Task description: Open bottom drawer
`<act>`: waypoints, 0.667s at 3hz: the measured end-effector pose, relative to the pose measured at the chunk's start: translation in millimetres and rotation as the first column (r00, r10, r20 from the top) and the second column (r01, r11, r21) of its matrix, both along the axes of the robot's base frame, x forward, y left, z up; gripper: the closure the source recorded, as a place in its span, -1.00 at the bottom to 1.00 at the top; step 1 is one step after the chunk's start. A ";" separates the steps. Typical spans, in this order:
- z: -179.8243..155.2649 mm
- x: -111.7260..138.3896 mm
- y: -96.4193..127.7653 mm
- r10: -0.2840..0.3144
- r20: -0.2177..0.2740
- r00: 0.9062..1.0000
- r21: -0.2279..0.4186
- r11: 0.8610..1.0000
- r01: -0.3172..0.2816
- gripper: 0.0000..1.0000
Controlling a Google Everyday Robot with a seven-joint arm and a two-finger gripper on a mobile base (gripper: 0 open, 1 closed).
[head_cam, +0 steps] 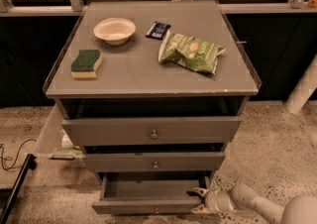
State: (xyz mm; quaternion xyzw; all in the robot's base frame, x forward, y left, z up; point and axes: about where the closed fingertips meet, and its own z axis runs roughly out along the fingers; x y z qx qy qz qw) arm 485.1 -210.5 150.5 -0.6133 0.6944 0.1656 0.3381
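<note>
The bottom drawer [148,205] is the lowest and slimmest of three grey drawers in the cabinet. It stands pulled out, with its shallow grey interior [153,187] showing. Its small knob [156,211] is just visible at the lower frame edge. My gripper [199,201] reaches in from the lower right, at the right end of this drawer's front panel. Its two yellowish fingertips [200,191] are spread apart, one above and one below the panel's end. The middle drawer [154,161] and the top drawer [152,131] sit slightly out too.
On the cabinet top [133,72] lie a white bowl [114,30], a green and yellow sponge [86,64], a green chip bag [190,52] and a dark snack bar [158,29]. A cable [12,156] runs on the floor at left. A white post [304,89] stands at right.
</note>
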 end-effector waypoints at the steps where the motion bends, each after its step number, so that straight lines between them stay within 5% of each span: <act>1: 6.1 -20.2 -7.4 -0.025 0.013 1.000 -0.023 0.999 0.025 0.32; 2: 31.6 -44.7 -25.6 -0.078 0.098 0.992 -0.062 0.995 0.084 0.79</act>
